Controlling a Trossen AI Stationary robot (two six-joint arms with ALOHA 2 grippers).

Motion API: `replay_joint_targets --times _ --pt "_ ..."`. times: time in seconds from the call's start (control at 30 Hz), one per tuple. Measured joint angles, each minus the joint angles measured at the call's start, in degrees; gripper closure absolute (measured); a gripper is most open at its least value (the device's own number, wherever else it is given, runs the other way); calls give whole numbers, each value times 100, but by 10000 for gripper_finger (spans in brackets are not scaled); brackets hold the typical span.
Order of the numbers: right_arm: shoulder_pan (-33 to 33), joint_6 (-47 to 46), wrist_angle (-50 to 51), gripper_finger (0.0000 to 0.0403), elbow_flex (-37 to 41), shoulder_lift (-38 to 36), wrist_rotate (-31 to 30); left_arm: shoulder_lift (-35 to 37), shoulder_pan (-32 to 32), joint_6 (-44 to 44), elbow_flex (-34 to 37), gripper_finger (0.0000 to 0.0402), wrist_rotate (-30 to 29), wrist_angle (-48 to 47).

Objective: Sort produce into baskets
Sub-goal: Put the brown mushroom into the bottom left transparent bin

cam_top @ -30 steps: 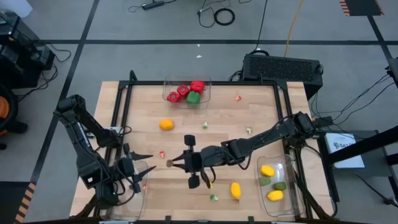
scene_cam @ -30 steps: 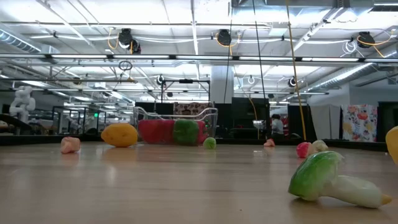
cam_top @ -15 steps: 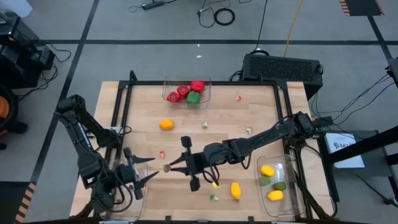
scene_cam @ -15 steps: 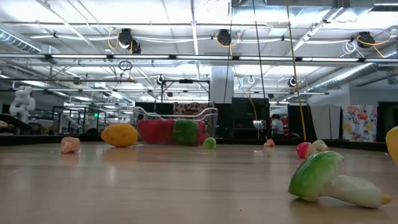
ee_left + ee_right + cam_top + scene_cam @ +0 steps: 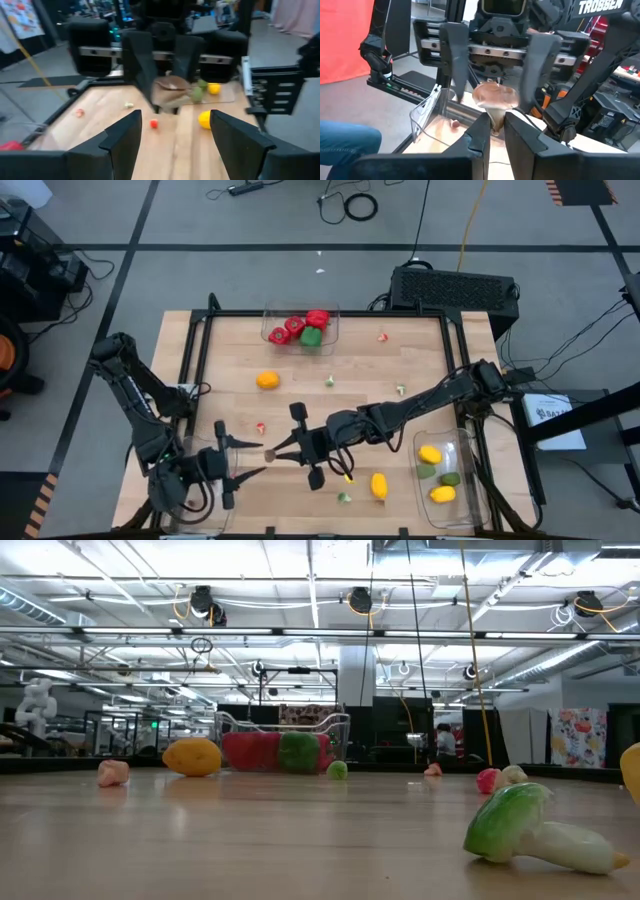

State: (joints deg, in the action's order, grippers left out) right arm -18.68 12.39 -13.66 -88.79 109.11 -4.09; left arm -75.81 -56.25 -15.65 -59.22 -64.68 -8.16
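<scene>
Since a second before, the left gripper [image 5: 240, 458] had moved toward the right one, open. From above, three bins; right gripper [image 5: 283, 452] pinched a brown mushroom [image 5: 269, 453]. Low down: wooden table [image 5: 250, 840], workshop behind.

- Small brown piece [image 5: 495, 98] pinched in the right end effector [image 5: 494, 127]: blurred, its kind unclear.
- Clear bin [image 5: 213, 502] beneath the left end effector [image 5: 243, 458]: cut off by the picture's edge.
</scene>
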Motion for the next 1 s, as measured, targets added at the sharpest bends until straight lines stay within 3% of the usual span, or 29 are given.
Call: replay_joint_targets --times 0.23,0.6,1.0 --pt "-2 -29 27 355 0 3 -3 -7 34 -49 0 153 -197 -75" --pt "-4 -102 150 355 0 5 -32 -235 366 506 2 74 -179 440" --pt "-2 -102 183 355 0 5 -34 -238 373 873 2 70 4 723"
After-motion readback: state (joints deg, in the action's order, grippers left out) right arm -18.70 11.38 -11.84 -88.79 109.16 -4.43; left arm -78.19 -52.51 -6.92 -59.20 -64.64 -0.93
